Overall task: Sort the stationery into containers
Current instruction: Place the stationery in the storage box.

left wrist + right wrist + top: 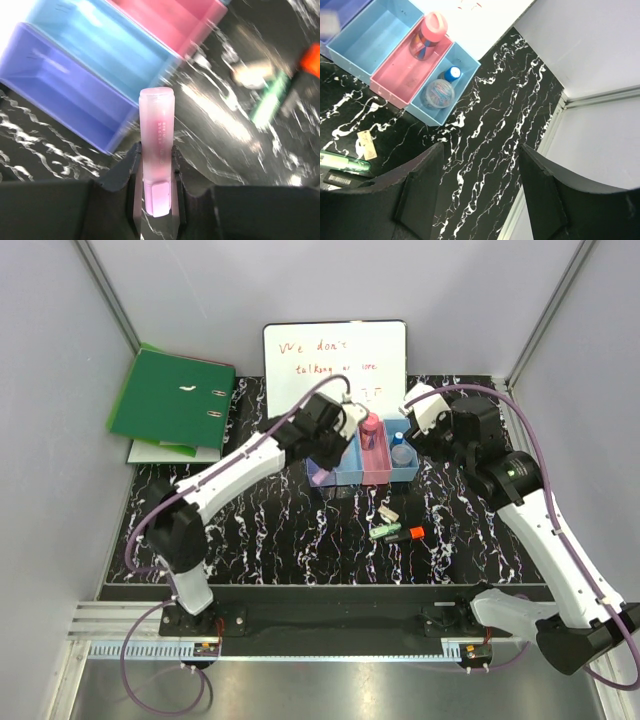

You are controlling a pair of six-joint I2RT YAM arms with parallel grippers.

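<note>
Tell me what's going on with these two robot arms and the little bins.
The left gripper holds a marker just off the corner of the purple bin. The right gripper hangs open and empty, off to the right of the bins. A pink-capped bottle stands in the pink bin. A blue-capped bottle and a round piece sit in the end blue bin. A green highlighter and an orange highlighter lie unsorted on the table.

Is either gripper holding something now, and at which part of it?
The left gripper holds the pale pink marker between its jaws, near its lilac end; the right gripper is open and empty.
</note>
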